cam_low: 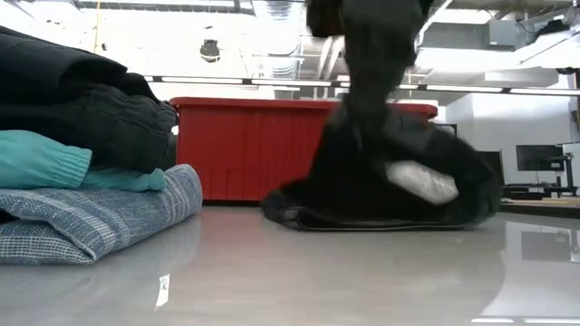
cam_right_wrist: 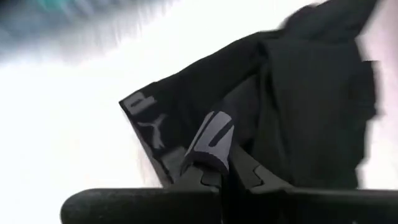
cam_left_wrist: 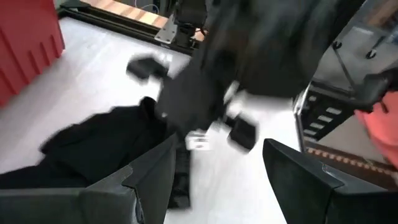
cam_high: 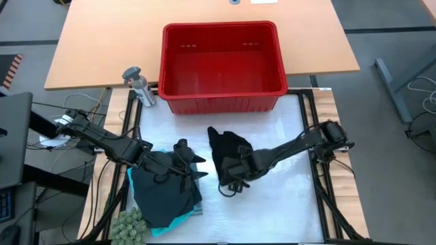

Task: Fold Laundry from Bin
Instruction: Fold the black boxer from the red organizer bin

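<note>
A black garment (cam_high: 227, 151) lies bunched on the white table top, in front of the red bin (cam_high: 221, 62), which shows nothing inside. My right gripper (cam_right_wrist: 217, 167) is shut on the garment's near edge and also shows in the high view (cam_high: 233, 178). My left gripper (cam_left_wrist: 217, 149) is open with nothing between its fingers. It hovers at the far right corner of a stack of folded laundry (cam_high: 165, 197). In the low view the stack has a blue-grey striped piece (cam_low: 100, 217) at the bottom, a turquoise one (cam_low: 41, 158) above it and black ones (cam_low: 82, 100) on top. My right gripper pinches the black garment's waistband, at a fold of its grey lettered band (cam_right_wrist: 211, 138), between its two fingers. The fingers come slanting down from the table's right side. The garment rises bunched toward the gripper, while its lower part (cam_low: 381, 217) rests on the table.
A small grey bottle (cam_high: 139, 85) stands left of the bin. A knobbly green thing (cam_high: 129, 224) lies at the near left corner, beside the stack. Black frame rails (cam_high: 310, 136) run along the mat's sides. Bare white mat (cam_high: 272, 211) spreads at the near right.
</note>
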You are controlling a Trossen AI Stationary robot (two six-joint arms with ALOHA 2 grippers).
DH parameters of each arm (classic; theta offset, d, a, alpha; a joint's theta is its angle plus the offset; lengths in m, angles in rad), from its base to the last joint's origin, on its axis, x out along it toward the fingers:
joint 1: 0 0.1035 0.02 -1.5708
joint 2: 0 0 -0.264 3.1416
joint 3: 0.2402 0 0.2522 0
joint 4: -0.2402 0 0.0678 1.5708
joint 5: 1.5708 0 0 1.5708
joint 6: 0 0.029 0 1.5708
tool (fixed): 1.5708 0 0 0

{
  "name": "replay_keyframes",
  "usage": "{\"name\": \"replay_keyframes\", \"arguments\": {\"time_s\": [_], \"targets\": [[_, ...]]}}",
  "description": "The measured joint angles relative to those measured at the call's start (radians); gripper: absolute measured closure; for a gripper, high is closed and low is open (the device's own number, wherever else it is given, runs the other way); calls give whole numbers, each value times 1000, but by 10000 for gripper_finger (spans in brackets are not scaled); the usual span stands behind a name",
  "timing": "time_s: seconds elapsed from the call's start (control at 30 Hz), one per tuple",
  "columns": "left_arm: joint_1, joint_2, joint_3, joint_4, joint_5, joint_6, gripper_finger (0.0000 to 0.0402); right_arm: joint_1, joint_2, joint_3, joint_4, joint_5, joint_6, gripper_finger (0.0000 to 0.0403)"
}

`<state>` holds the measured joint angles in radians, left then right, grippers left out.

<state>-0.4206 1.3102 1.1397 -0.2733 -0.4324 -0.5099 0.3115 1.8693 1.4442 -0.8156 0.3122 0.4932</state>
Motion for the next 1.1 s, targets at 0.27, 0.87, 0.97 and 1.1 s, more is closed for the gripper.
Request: {"name": "replay_keyframes", "arguments": {"time_s": [0.27, 0.87, 0.97, 1.1], "targets": [[-8, 58, -23, -132, -184, 111, 171, -63, -172, 18, -19, 12, 154, 382], [-68, 410, -149, 271, 52, 215, 166, -118, -214, 3, -40, 12, 164, 382], [-66, 410, -149, 271, 64, 334, 156, -119, -214, 3, -39, 13, 154, 382], [-68, 427, -149, 257, 99, 517, 144, -119, -214, 3, -28, 13, 142, 382]]}}
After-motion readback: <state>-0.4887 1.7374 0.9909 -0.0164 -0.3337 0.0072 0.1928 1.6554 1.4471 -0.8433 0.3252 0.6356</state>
